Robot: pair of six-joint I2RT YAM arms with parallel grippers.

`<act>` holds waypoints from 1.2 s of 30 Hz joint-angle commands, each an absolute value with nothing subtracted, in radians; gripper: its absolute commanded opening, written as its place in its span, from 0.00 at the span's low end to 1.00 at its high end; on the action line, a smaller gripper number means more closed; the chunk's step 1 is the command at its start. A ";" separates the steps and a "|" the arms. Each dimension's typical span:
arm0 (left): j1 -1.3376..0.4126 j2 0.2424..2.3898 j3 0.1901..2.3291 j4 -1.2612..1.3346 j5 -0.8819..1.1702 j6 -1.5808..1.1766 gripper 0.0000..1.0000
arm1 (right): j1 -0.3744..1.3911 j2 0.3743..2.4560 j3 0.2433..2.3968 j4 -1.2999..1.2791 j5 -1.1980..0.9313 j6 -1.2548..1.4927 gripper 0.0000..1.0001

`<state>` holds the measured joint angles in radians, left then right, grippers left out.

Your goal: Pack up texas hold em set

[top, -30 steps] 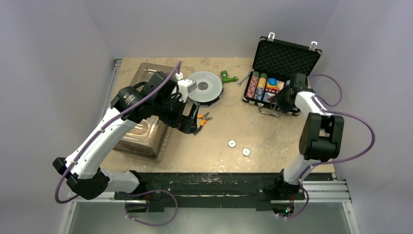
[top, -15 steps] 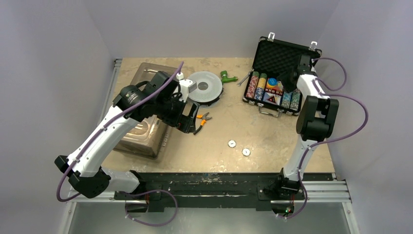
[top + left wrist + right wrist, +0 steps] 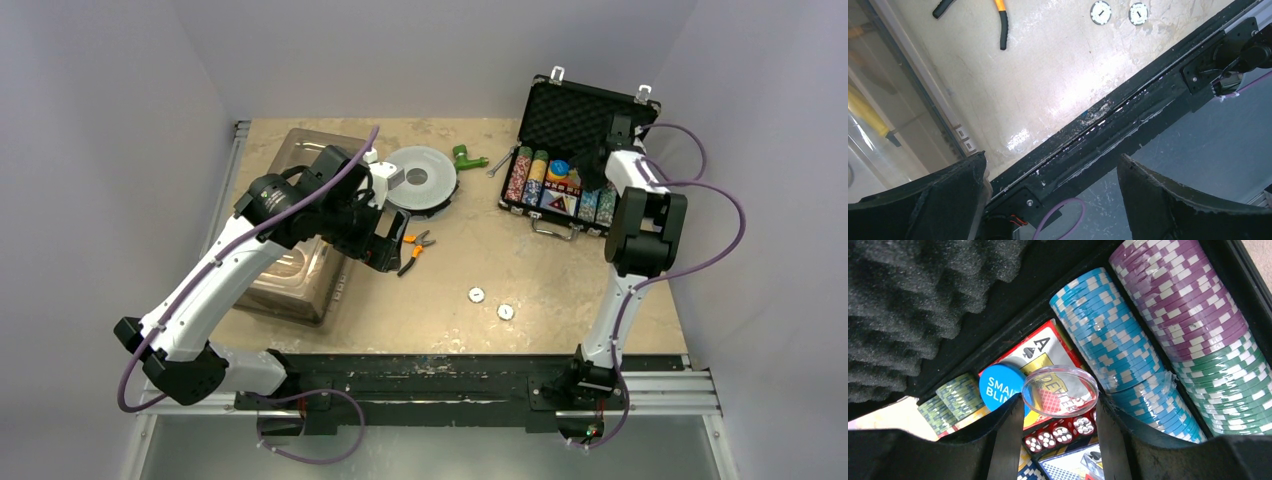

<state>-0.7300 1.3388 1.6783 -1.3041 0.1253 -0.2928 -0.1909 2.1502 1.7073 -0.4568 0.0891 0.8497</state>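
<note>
Case: open, far right corner of table, chip rows inside. Right gripper: above card deck, pinching 1 clear disc (by its rim). Left gripper: spread wide, empty. 2 white buttons: loose, mid-table.

Pale lilac walls enclose a scuffed beige tabletop under even light.

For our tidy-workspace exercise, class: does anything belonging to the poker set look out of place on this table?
Yes. Two small white discs lie loose on the table, well apart from the open case holding the chip rows. The right gripper holds a clear disc over the case.
</note>
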 commanded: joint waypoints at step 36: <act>-0.733 1.326 1.703 -1.293 0.116 -0.270 1.00 | -0.175 2.239 1.864 -0.535 0.138 0.895 0.20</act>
